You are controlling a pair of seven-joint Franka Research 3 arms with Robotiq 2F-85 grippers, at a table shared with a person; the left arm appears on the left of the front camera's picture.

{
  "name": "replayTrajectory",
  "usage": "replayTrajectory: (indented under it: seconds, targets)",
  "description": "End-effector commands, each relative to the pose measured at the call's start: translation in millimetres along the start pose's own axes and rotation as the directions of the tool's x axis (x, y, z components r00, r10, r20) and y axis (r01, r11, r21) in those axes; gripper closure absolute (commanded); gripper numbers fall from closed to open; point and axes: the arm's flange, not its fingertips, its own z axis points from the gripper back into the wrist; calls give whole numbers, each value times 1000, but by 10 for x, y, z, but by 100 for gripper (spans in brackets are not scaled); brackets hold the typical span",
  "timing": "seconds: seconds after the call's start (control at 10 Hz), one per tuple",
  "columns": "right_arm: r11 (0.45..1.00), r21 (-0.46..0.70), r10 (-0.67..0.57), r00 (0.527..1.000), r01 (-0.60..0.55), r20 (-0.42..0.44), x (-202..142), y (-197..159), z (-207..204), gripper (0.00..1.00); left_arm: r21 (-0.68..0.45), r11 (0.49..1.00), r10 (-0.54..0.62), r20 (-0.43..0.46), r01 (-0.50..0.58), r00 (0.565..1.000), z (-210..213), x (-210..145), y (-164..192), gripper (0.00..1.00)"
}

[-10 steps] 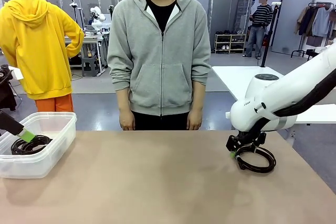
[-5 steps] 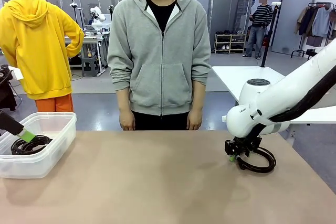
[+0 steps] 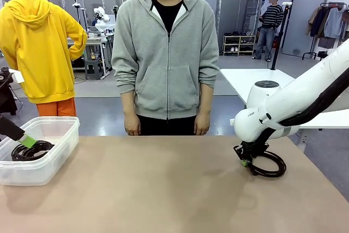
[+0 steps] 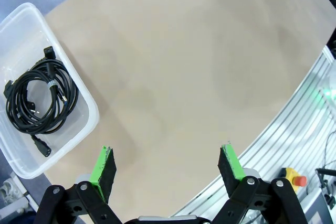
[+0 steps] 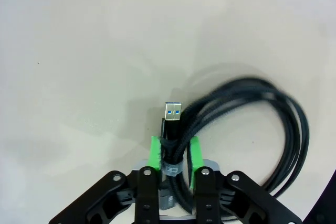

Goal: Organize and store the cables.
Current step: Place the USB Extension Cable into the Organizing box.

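Now right tool (image 5: 173, 156) pinches coiled cable (image 5: 252, 129) (USB end).

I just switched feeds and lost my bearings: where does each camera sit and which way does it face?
Front: between the arms, facing the person; right gripper on a coiled cable.
Left wrist: above the table, open left gripper, clear bin.
Right wrist: looking down, fingers clamping that cable.
Shared: front and left wrist see the bin; front and right wrist the cable.

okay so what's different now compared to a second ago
The right gripper has closed on the USB cable coil, and its arm shifted slightly toward the table's middle. The left gripper stays open above the table, the other cable stays in the plastic bin, and the person hasn't moved.
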Motion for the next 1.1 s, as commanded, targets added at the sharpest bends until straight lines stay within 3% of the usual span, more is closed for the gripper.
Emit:
replayTrajectory:
  seconds: [0.0,0.2,0.3,0.6,0.7,0.9,1.0]
  targets:
    - [999,-29,-34,999,34,-1,-16,75,82,100,5,1000,-5,1,5,1000,-2,3,2,1]
    - [997,-4,-73,997,73,-21,-89,40,152,100,5,1000,-5,1,5,1000,-2,3,2,1]
    - [1000,-1,-10,1000,10,4,2,3,53,100,5,1000,-5,1,5,1000,-2,3,2,1]
    - [1000,-1,-10,1000,10,4,2,3,53,100,5,1000,-5,1,5,1000,-2,3,2,1]
    - [1000,-1,-19,1000,19,-5,-19,-2,63,86,5,1000,-5,1,5,1000,-2,3,2,1]
    - [989,-94,-109,993,113,48,-282,-72,904,86,5,1000,-5,1,5,1000,-2,3,2,1]
    - [994,-53,-89,996,90,22,-284,-19,1141,86,5,1000,-5,1,5,1000,-2,3,2,1]
